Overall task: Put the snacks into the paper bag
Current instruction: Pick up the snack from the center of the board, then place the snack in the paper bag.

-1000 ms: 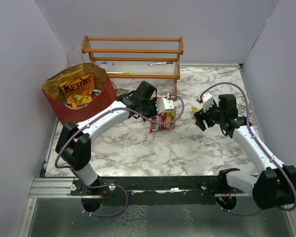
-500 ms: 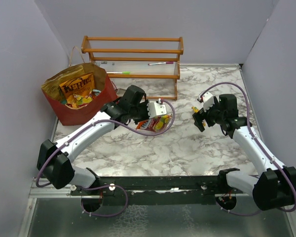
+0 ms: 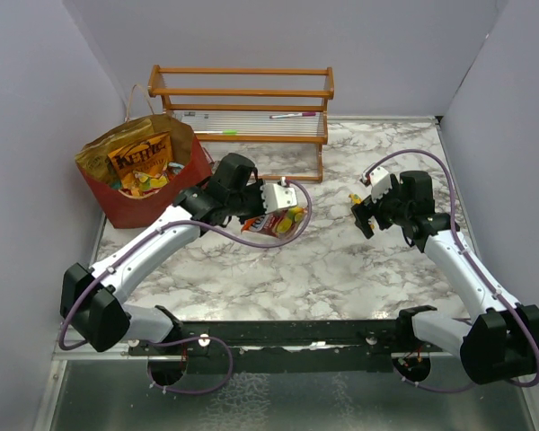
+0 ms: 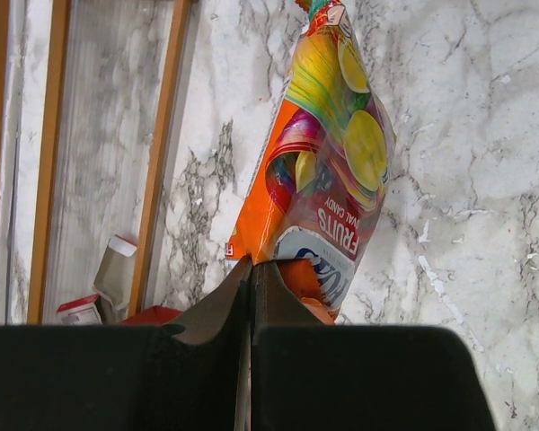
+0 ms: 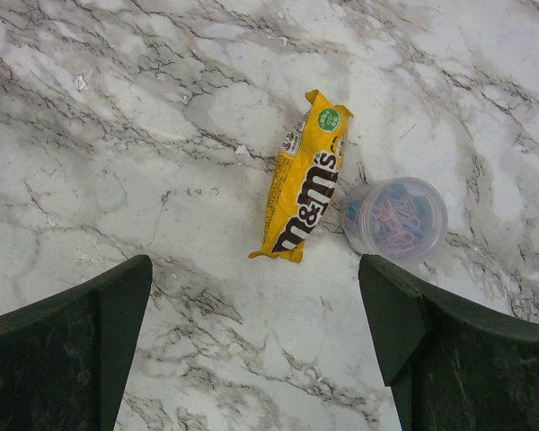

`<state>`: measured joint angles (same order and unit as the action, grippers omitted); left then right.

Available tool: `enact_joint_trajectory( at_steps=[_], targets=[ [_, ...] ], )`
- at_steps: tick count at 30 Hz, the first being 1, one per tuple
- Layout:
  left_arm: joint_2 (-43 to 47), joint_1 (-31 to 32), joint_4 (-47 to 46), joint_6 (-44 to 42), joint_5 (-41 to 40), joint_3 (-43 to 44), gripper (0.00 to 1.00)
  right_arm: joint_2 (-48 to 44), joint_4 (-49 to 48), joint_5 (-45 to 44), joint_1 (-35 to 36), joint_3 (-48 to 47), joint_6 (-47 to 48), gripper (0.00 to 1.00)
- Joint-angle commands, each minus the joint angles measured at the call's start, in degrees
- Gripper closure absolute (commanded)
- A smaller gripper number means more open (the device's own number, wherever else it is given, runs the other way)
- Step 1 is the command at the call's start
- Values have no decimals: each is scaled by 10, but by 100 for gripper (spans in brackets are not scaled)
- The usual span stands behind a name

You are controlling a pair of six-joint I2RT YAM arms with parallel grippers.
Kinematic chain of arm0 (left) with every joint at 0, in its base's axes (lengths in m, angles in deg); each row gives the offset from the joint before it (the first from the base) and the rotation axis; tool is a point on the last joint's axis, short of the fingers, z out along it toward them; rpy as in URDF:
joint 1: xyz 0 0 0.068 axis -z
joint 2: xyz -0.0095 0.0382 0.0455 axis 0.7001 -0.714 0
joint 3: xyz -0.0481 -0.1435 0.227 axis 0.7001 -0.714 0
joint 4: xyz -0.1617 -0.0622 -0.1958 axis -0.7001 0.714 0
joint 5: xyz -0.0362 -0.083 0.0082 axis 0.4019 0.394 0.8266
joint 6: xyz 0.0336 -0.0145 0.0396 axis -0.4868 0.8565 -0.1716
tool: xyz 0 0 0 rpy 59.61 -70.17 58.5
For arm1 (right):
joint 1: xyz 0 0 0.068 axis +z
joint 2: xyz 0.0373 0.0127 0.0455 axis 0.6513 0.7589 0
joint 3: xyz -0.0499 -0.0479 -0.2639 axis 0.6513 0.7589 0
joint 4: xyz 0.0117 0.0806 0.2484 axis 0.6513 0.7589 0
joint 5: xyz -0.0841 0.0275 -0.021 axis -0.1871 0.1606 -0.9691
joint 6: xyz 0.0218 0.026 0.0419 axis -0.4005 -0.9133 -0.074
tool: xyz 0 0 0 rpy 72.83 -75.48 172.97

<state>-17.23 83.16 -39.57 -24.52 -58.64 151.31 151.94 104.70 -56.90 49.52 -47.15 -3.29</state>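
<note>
Orange crinkly fruit-candy packet (image 4: 328, 171) is pinched at one end by my left gripper (image 4: 251, 283), jaws tight together on it, over the marble tabletop (image 4: 467, 180). It's just right of the red paper carrier bag (image 3: 153, 197), which has the large orange Kettle chips bag (image 3: 139, 157) inside. Yellow M&M's packet (image 5: 309, 175) lies flat on the marble, just beside a small translucent cup (image 5: 395, 218). My right gripper (image 5: 254, 296) hovers above it, jaws wide, holding nothing.

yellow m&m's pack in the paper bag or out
Out: the m&m's pack lies flat on the marble table beside the clear cup under the open right gripper, apart from the paper bag.
</note>
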Motion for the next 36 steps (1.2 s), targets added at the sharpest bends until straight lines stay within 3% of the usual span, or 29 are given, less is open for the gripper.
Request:
enact_joint_trajectory(
  at_steps=[1,11,26,36],
  targets=[
    [34,-24,-15,25,23,29,100,-11,-22,-14,-2,8,-1,1],
    [83,-113,-32,99,64,61,100,-12,-21,-7,-2,8,-1,1],
    [112,-178,-36,127,17,136,100,-17,-18,-1,-2,8,-1,1],
    [108,-185,-53,123,-70,190,100,-11,-19,-2,-2,8,0,1]
  ],
)
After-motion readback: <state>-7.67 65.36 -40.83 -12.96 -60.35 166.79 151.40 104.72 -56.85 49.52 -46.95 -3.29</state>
